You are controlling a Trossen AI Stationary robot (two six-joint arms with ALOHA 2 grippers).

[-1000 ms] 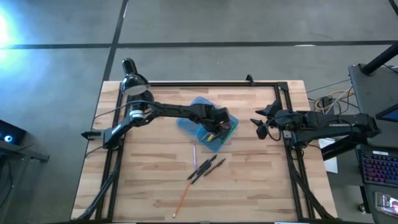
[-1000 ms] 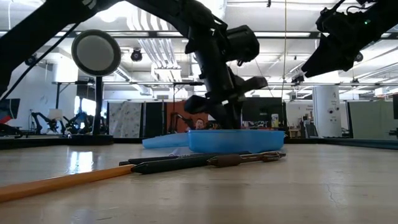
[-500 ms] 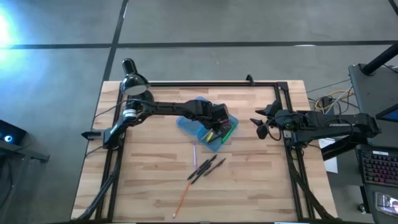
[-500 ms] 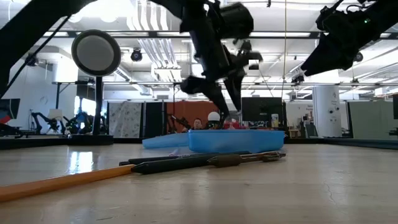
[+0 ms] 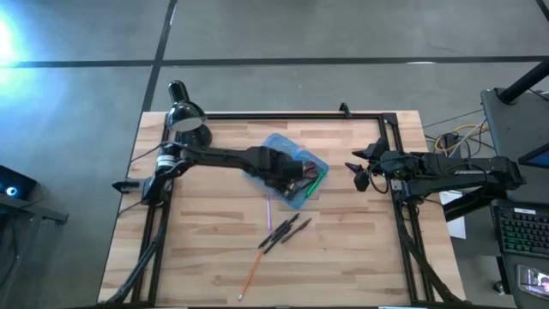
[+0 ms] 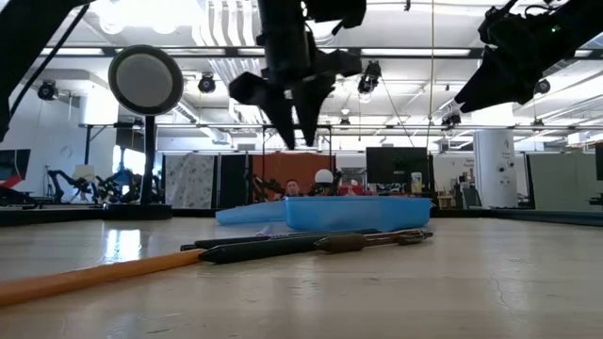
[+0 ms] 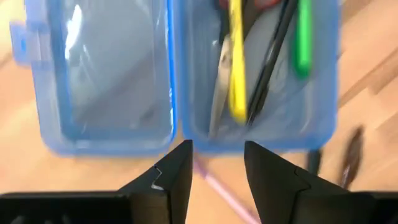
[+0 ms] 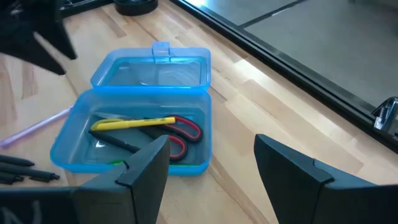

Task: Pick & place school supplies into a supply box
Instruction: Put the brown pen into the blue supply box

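Note:
The translucent blue supply box (image 5: 292, 180) lies open mid-table, its lid (image 8: 152, 70) flat beside it. Inside are a yellow pen (image 8: 134, 124), red-handled scissors (image 8: 180, 134), a black pen (image 7: 268, 62) and a green pen (image 7: 303, 37). My left gripper (image 7: 217, 163) hangs open and empty above the box's near edge, pointing down; the low view shows it (image 6: 294, 127) well clear of the box (image 6: 353, 212). A pale purple pen (image 5: 268, 212), black pens (image 5: 287, 232) and an orange pencil (image 5: 251, 276) lie on the table. My right gripper (image 5: 358, 176) waits open at the right, raised.
A black desk lamp (image 5: 184, 116) stands at the far left corner. Black frame rails (image 5: 283, 114) run along the table's far, left and right sides. Bare wood stretches left of the box and along the near edge.
My left gripper has opened and risen out of the supply box, drifting toward the table's left edge. The box and the pens on the table have stayed where they were.

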